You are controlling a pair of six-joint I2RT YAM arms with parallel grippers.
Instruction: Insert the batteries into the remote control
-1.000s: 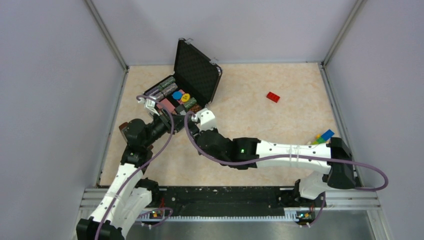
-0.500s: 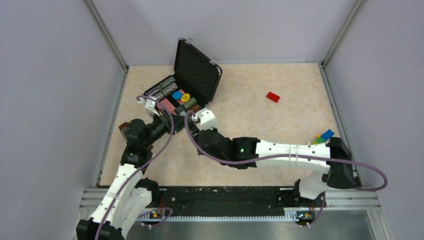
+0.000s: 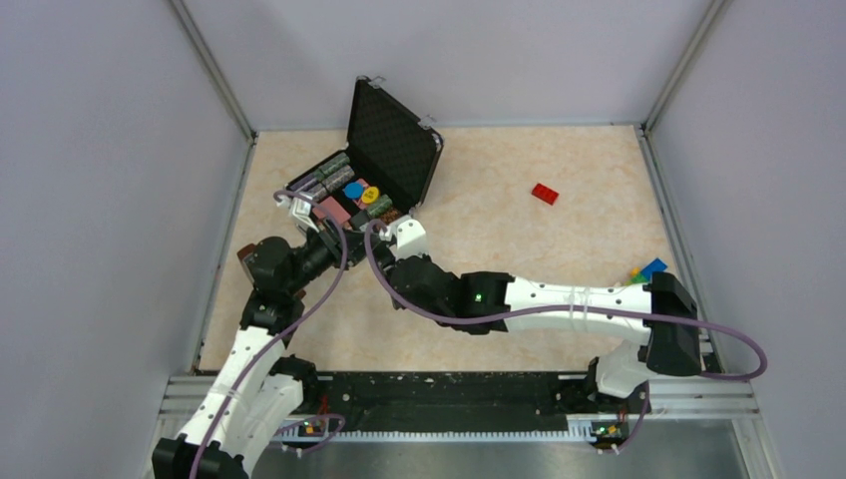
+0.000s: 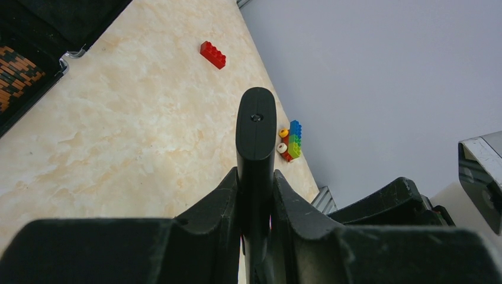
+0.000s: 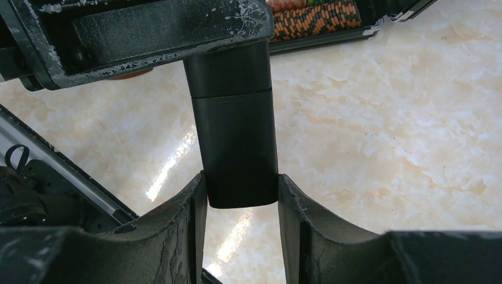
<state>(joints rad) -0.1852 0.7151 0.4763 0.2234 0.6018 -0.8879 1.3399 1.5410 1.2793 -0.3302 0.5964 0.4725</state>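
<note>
The remote control (image 4: 256,130) is a slim black bar, held off the table between my two grippers. My left gripper (image 4: 256,173) is shut on its lower part, edge-on, with the far end sticking out. In the right wrist view the remote (image 5: 237,142) hangs down from the left gripper's body (image 5: 148,29), and a seam crosses it near the top. My right gripper (image 5: 241,184) is closed on the remote's free end, both fingers touching its sides. In the top view the grippers meet in front of the case, and the remote is hidden there. No batteries are in view.
An open black foam-lined case (image 3: 394,150) with striped chip stacks (image 3: 334,168) stands at the back left, just behind the grippers. A red brick (image 3: 545,193) lies at the back right. A cluster of coloured bricks (image 3: 643,271) sits by the right edge.
My right arm has shifted a little to the left, towards the left gripper. The left arm and the remote have stayed in place.
</note>
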